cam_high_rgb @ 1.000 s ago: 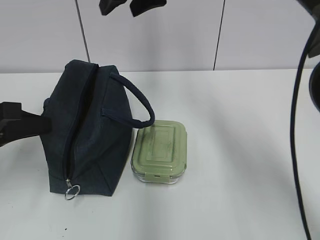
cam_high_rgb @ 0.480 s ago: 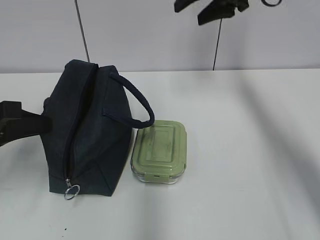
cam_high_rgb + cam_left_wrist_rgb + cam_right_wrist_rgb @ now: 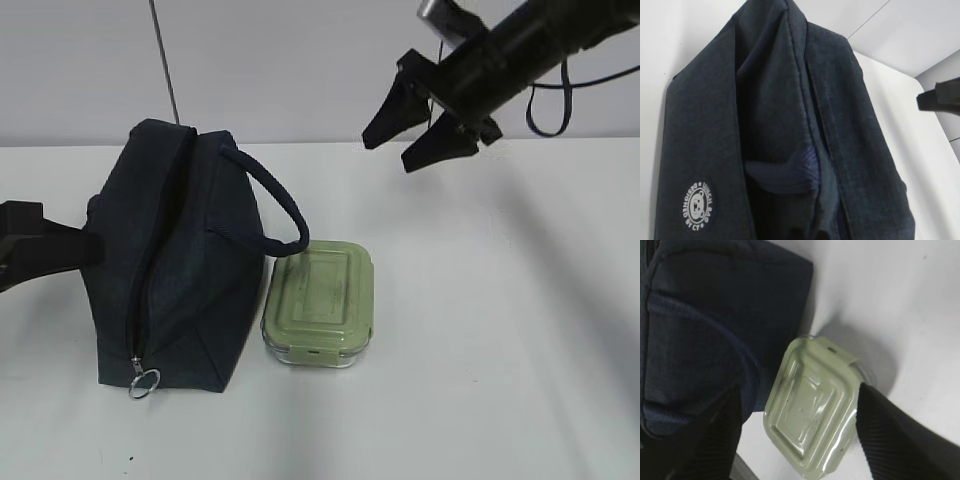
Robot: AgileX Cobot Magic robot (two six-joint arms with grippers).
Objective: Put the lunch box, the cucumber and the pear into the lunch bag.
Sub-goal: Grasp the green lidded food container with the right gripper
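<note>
Our right pincer (image 3: pixel 418 132) hangs in the air above the white counter (image 3: pixel 500 300), well up and to the right of the lunch box (image 3: pixel 319 304), with its two black fingers (image 3: pixel 445 143) spread wide and nothing between them. It touches nothing. In the right wrist view we look down between those spread fingers (image 3: pixel 900 435) and see the pale green lid of the lunch box (image 3: pixel 812 412) framed in the gap, with the lunch bag (image 3: pixel 705 330) just beside it.

Our left pincer (image 3: pixel 85 245) sits at the left side of the lunch bag (image 3: pixel 175 260), pressed together. Its tips meet the dark fabric there, and we take it to be pinching the bag's side, though the exterior view does not show the contact clearly. The left wrist view is filled by navy fabric (image 3: pixel 780 125), a round white logo patch (image 3: pixel 699 206) and a darker folded strap (image 3: pixel 785 172); the pincer itself does not appear there.

The lunch bag stands on the counter at the left, its zipper (image 3: pixel 140 300) running down the near end to a silver ring pull (image 3: pixel 144 382). Its loop handle (image 3: pixel 275 210) arches over towards the lunch box. The lunch box rests on the counter just to the right of the bag, lid clipped on, close against the bag's side. We cannot find the cucumber or the pear in any view.
</note>
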